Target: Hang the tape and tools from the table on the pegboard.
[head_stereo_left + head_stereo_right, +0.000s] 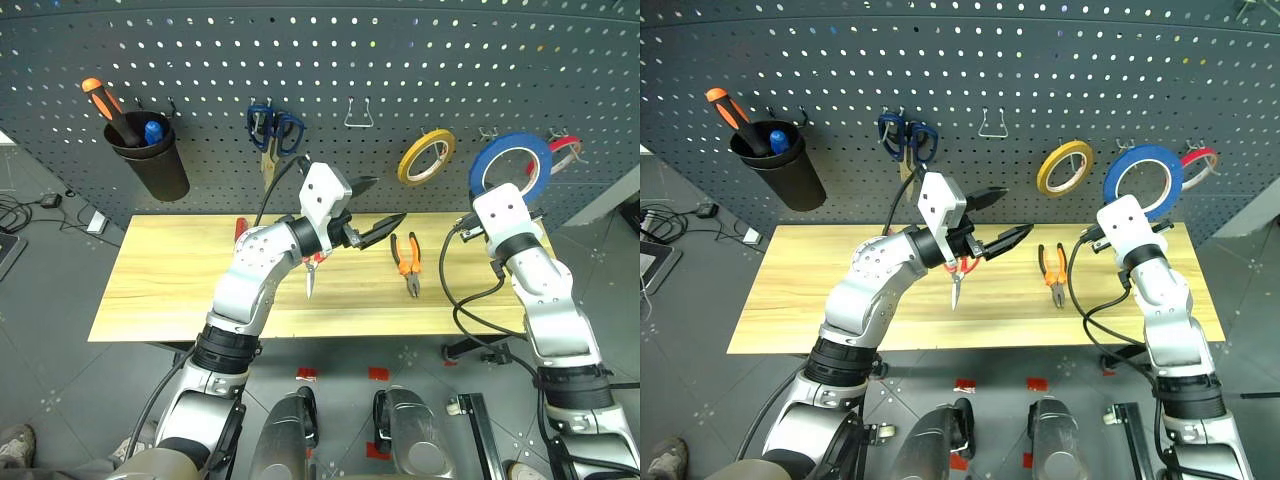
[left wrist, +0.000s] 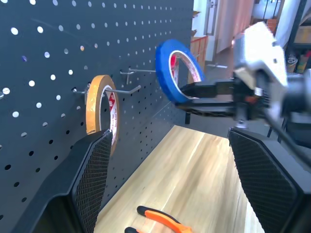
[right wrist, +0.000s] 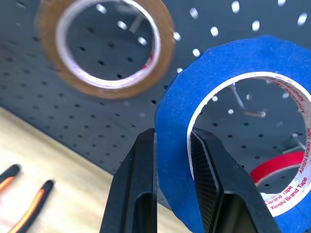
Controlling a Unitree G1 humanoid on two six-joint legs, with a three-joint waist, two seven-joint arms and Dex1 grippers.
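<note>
My right gripper (image 3: 172, 145) is shut on the rim of the blue tape (image 1: 510, 165) and holds it upright close to the pegboard (image 1: 300, 60), between the yellow and red rings. A metal hook (image 3: 252, 112) shows through the tape's hole. My left gripper (image 1: 372, 208) hangs open and empty above the middle of the table (image 1: 170, 280). The orange-and-black pliers (image 1: 405, 262) lie on the table right of it. The red-handled scissors (image 1: 954, 285) lie under my left wrist, handles partly hidden. A bit of the red screwdriver (image 1: 238, 228) peeks out behind my left forearm.
On the pegboard hang a yellow tape ring (image 1: 427, 156), a red tape ring (image 1: 563, 152), blue-handled scissors (image 1: 275, 130) and a black cup (image 1: 150, 160) holding an orange-and-black screwdriver. A bare hook (image 1: 360, 112) sits above the left gripper.
</note>
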